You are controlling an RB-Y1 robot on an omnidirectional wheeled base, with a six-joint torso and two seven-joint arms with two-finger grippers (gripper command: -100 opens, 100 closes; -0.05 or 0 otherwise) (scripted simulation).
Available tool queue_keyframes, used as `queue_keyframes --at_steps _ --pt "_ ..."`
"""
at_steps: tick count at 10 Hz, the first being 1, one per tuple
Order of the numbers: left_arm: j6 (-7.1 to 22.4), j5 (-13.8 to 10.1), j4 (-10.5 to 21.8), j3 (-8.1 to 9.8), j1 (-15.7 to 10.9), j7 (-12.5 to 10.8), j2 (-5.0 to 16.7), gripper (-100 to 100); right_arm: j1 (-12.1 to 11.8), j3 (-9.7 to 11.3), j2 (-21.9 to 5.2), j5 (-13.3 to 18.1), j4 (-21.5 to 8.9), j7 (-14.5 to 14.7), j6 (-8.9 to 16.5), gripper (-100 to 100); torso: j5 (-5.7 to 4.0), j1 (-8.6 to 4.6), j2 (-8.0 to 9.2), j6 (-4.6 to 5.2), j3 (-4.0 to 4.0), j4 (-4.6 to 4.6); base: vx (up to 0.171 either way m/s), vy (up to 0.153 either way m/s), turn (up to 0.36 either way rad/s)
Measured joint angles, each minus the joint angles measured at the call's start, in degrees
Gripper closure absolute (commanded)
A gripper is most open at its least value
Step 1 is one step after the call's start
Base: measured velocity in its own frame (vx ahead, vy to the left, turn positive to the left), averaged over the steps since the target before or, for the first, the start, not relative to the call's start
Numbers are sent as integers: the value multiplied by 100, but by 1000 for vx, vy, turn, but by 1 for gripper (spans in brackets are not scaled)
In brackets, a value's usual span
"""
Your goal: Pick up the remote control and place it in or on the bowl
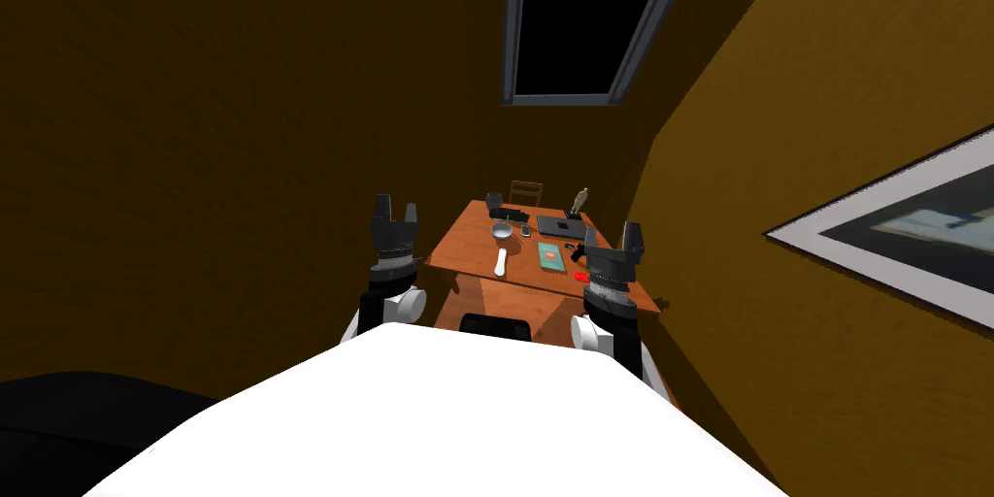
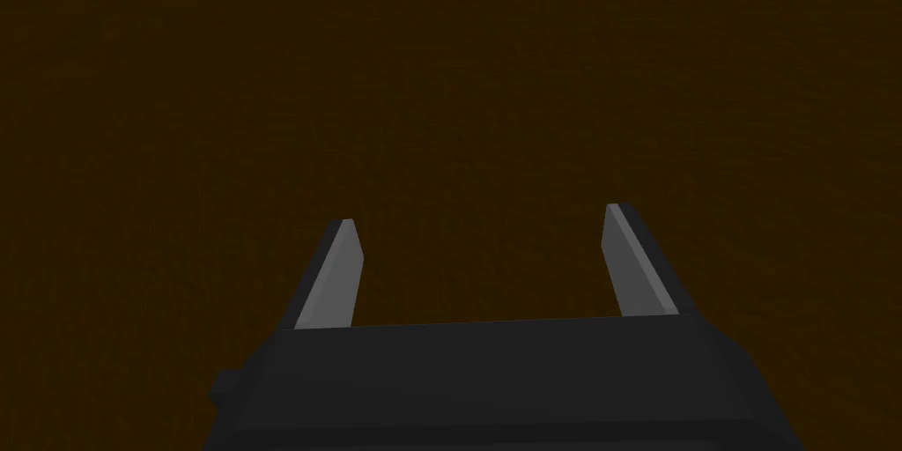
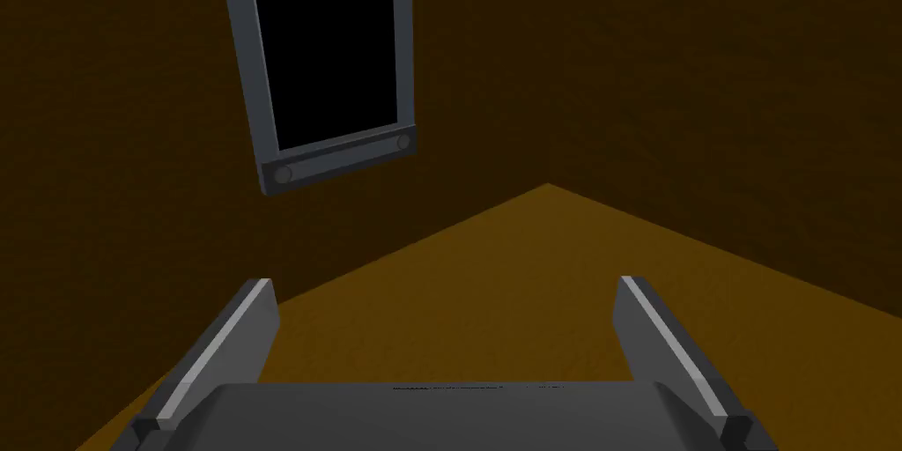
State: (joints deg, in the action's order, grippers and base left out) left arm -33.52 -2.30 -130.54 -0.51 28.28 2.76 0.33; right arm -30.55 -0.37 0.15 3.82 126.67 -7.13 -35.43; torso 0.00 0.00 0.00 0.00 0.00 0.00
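Left gripper (image 1: 396, 202) and right gripper (image 1: 611, 235): fingers spread, empty, raised short of table (image 1: 464, 237). White bar, probably remote control (image 1: 501, 261), lies near front edge, just before bowl (image 1: 501, 230). Risk: clumsy descent nudges remote off edge or clips bowl.

White remote (image 1: 501, 261) near grey bowl (image 1: 501, 230)
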Motion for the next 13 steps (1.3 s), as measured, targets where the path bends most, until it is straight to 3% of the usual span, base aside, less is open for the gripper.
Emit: queue_keyframes --at_steps 7,9,13 --pt "0 0 0 -1 -1 0 0 0 -353 200 -1173 610 -387 225 -129 -100 3 14 4 -2 2 1 -9 48 194" --pt "0 0 0 -1 -1 0 0 0 -364 300 -1526 936 -654 368 -144 -100 4 19 3 -3 2 1 -5 46 207" --pt "0 0 0 0 -1 0 0 0 -572 413 -2090 1400 -896 581 -206 -100 3 11 4 -2 2 1 -1 38 245"
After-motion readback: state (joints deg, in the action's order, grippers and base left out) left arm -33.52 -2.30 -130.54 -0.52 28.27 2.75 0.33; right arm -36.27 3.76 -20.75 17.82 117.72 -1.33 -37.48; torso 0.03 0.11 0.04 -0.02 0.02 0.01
